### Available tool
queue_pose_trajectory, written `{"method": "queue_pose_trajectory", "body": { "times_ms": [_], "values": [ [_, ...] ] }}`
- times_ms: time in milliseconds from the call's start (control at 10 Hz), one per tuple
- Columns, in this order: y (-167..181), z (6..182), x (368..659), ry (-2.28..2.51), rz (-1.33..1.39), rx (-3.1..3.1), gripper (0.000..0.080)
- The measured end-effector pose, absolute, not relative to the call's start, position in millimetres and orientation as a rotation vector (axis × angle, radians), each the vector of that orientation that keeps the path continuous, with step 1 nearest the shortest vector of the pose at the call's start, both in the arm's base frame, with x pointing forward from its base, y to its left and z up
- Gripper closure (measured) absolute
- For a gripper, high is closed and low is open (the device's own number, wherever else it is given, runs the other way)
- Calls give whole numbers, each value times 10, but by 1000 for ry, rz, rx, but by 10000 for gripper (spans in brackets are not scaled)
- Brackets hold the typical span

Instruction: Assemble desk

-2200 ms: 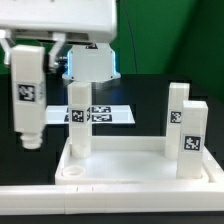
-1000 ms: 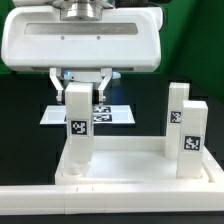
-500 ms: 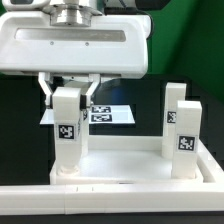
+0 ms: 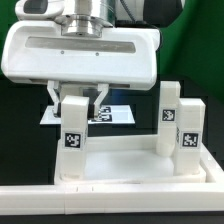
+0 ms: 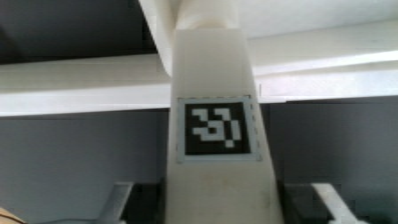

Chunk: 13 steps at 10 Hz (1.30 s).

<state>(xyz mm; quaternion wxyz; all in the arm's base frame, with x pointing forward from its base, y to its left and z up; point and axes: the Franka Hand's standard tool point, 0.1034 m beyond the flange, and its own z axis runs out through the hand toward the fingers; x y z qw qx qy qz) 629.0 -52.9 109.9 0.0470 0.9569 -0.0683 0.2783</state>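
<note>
The tool [image 4: 78, 98] is clenched on a white leg [image 4: 73, 135], with one finger on each side of the leg's top end. A little while ago this leg hung off to the exterior view's left, well away from the tray. Then it came over the near corner on that side, and in the last moment it slid a tiny bit toward the exterior view's right. I think this means the arm is lining the leg up with the corner hole so it can be fixed in. The leg stands straight up, with its long side going up and down. Its black-and-white tag faces the exterior camera, and the wrist view shows a tag on the leg [image 5: 217, 120] too. Its bottom end is down at the tray [image 4: 130, 160], but I cannot tell if it is in the hole yet. The tray lies flat on the dark desk [image 4: 20, 130], open side up. Two more legs [image 4: 180, 135] already stand up on the exterior view's right. The marker board [image 4: 120, 114] lies flat behind the tray.
</note>
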Motion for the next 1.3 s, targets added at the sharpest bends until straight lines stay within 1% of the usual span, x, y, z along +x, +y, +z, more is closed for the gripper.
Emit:
{"method": "queue_pose_trajectory", "body": {
  "times_ms": [300, 400, 500, 600, 700, 800, 1300],
  "values": [
    [-514, 1101, 6284, -200, 896, 2891, 509],
    [-515, 1099, 6283, -200, 895, 2891, 441],
    [-516, 1099, 6283, -200, 895, 2891, 441],
    [-516, 1099, 6283, -200, 895, 2891, 234],
    [-516, 1099, 6283, -200, 895, 2891, 176],
    [-516, 1099, 6283, -200, 895, 2891, 158],
    [-515, 1106, 6287, -201, 885, 2898, 150]
  ]
}}
